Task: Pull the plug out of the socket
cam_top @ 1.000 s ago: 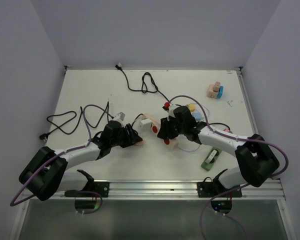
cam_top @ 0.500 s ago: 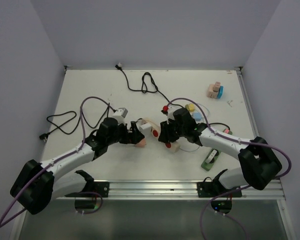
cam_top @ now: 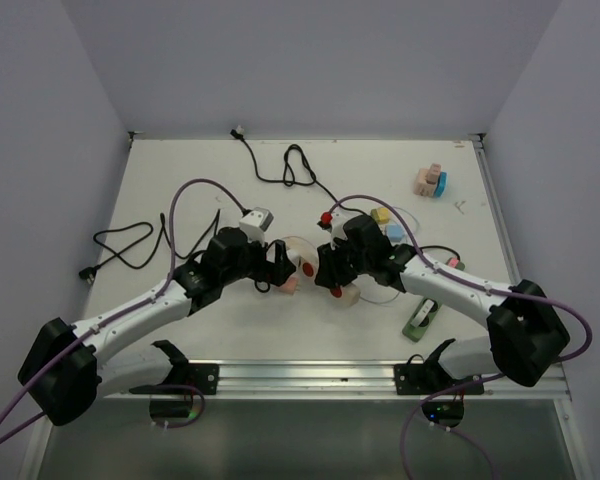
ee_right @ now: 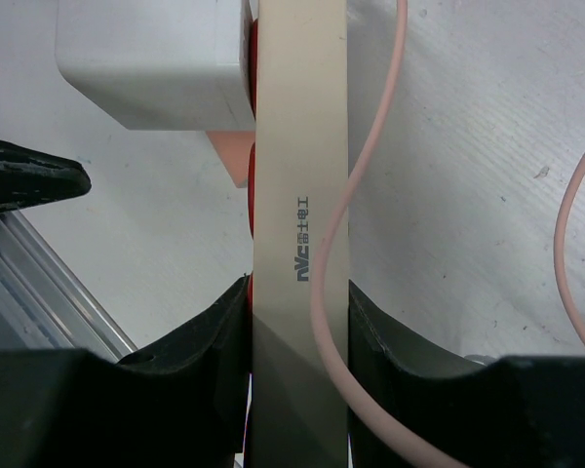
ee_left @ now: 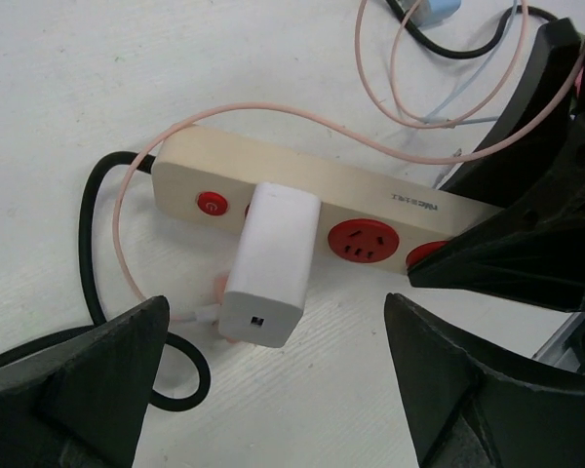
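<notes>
My left gripper (ee_left: 273, 331) is released, its fingers (ee_left: 88, 380) wide on either side of the white plug (ee_left: 273, 258), neither touching it. My right gripper (ee_right: 297, 312) is clenched on the strip (ee_left: 370, 200). The plug sits in the strip beside the red switch (ee_left: 211, 203), held up above the table (ee_left: 68, 88), with a pink cable (ee_left: 122, 234) looping over the strip.

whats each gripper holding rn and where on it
Right gripper clamps the power strip across its long edges, at the end away from the white plug. Left gripper is open, holding nothing.
</notes>
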Available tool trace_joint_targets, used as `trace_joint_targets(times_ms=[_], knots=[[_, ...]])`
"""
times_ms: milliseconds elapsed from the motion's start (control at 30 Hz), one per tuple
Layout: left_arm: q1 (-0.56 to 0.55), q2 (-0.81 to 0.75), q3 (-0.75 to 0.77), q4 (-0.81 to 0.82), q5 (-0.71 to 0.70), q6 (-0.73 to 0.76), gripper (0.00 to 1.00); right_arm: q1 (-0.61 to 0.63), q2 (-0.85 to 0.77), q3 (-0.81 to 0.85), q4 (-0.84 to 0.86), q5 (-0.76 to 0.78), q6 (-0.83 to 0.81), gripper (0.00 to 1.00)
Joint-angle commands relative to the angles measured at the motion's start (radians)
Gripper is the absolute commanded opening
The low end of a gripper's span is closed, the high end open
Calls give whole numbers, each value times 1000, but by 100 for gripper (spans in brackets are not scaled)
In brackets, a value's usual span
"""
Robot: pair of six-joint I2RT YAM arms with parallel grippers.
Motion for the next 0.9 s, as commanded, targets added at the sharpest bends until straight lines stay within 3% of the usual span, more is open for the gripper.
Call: trace_joint_targets(times_ms=[0,467,533,567,667,700,767,800,867], knots=[[-10,-5,15,7,-18,50,95,3,-47,62,29,-31,-23,0],[-68,156,77,62,-41,106,80,20,-59,83,26,-46,-32,0],[-74,168,82,61,-50,109,73,22,-56,82,29,-45,-38,0],[-77,170,87,61,-50,110,69,23,-53,80,31,-37,-39,0],[-85,168,96,59,-50,121,44,23,-41,66,40,-10,-39,0],[-90,170,96,55,-76,124,29,23,-34,62,43,22,-38,0],[-94,162,100,47,-87,132,14,23,-22,57,34,68,-35,0],[-96,159,102,41,-88,133,1,23,-7,57,18,122,-29,0],[-96,142,100,32,-85,129,0,23,10,66,-15,199,-17,0]])
